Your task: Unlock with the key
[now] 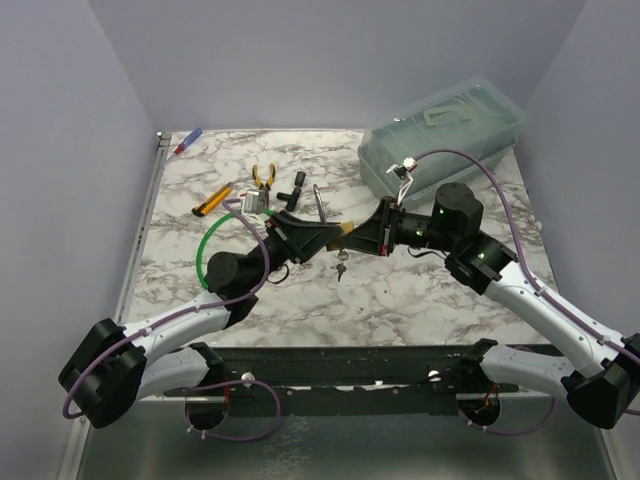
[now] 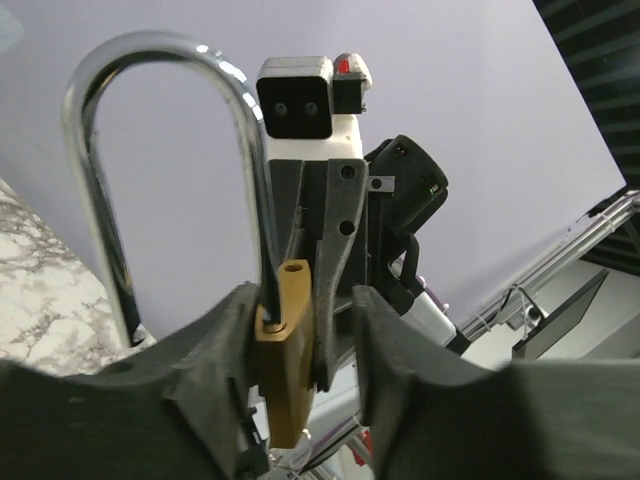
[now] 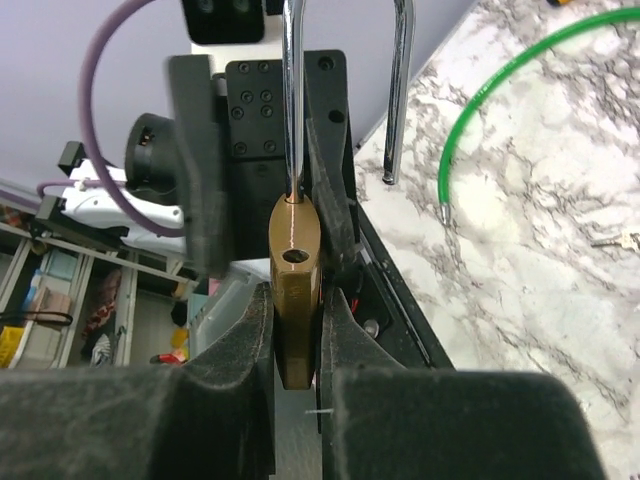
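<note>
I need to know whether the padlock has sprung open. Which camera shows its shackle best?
Right wrist: the shackle has one leg ending free, out of the brass padlock, and the other leg seated. The left wrist view shows the arch and the seated leg. The top view shows only a thin sliver.

Marble tabletop (image 1: 400, 290), rear: yellow-and-black-handled pliers (image 1: 263, 175); yellow utility knife (image 1: 212, 201); red-tipped blue marker (image 1: 187, 141), left corner; translucent lidded box (image 1: 443, 135), right.
</note>
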Robot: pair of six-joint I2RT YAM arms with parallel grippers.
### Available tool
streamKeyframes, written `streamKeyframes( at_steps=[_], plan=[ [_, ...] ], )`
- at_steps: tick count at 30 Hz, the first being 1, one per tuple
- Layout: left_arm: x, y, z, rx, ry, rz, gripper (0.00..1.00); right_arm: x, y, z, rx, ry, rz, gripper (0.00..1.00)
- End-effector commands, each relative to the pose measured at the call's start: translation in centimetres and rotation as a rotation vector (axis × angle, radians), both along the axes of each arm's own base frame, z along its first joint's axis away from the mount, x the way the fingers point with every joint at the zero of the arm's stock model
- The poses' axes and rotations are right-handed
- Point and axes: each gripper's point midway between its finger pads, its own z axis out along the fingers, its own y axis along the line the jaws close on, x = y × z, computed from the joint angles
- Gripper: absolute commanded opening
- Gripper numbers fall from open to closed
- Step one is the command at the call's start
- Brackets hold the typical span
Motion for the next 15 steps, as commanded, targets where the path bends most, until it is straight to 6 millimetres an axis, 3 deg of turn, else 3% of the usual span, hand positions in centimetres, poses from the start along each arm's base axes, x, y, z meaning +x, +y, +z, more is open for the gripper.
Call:
streamKeyframes(
  at_steps=[1,4,9,15],
  plan=[
    [-0.3,0.7,0.3,-0.018,-0.029,0.028,0.54,0.4,-0.4,1.4,0.005,-0.035,-0.038,0.00],
    [-0.6,0.7,-0.4,0.003,-0.021,0.022,0.63,0.5,-0.6,1.6,0.001,-0.037,-0.055,0.00],
    [-1.2,0.9,-1.8,0.045,0.001,0.009,0.86,0.6,-0.8,2.0,0.004,-0.043,-0.065,0.00],
    [-1.6,1.8,-4.0,0.088,0.037,0.038,0.89,0.4,-0.9,3.0,0.014,-0.054,-0.061,0.00]
  ],
)
